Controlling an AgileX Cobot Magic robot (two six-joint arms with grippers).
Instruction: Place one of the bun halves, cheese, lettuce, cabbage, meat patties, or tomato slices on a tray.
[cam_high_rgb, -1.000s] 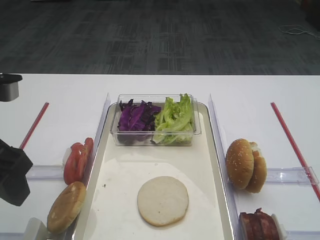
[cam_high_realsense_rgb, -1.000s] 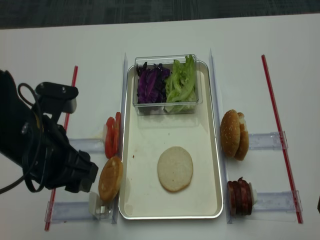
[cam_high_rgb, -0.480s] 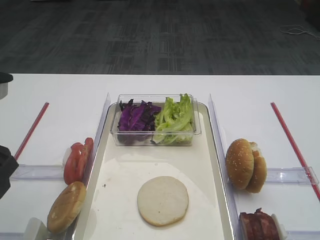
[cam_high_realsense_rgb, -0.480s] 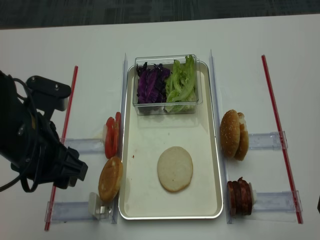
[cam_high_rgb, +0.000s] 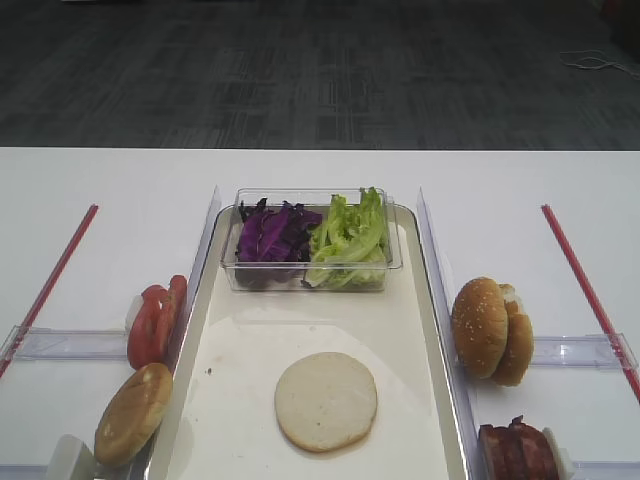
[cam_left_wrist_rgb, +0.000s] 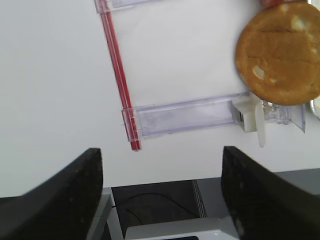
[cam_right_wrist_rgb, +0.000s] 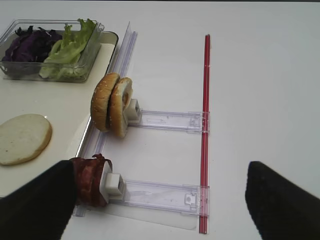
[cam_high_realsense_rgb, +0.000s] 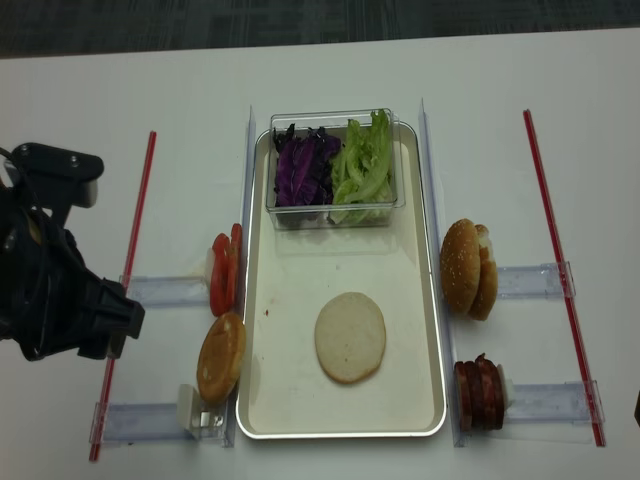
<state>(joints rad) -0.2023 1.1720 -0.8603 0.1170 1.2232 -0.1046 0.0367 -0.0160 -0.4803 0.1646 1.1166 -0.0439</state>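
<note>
A plain bun half (cam_high_rgb: 326, 401) (cam_high_realsense_rgb: 350, 337) (cam_right_wrist_rgb: 22, 138) lies cut face up on the cream tray (cam_high_rgb: 240, 340) (cam_high_realsense_rgb: 300, 280). Cabbage (cam_high_rgb: 272, 235) and lettuce (cam_high_rgb: 348, 238) fill a clear box at the tray's far end. Left of the tray stand tomato slices (cam_high_rgb: 153, 323) and a golden bun half (cam_high_rgb: 133, 412) (cam_left_wrist_rgb: 278, 53). Meat patties (cam_high_rgb: 515, 452) (cam_right_wrist_rgb: 90, 180) stand to its right. My left gripper (cam_left_wrist_rgb: 165, 200) is open and empty, over the table's near left edge. My right gripper (cam_right_wrist_rgb: 160, 210) is open and empty beside the patties. No cheese shows.
Sesame buns (cam_high_rgb: 490, 330) (cam_right_wrist_rgb: 112, 105) stand upright on a clear holder right of the tray. Red strips (cam_high_rgb: 585, 285) (cam_high_realsense_rgb: 130, 250) run along both outer sides. Clear rails (cam_left_wrist_rgb: 185, 115) (cam_right_wrist_rgb: 160, 192) lie on the white table. The left arm (cam_high_realsense_rgb: 50, 290) hangs over the left strip.
The left arm has drawn back to the left, away from the golden bun, and has left the exterior high view. The food has not moved.
</note>
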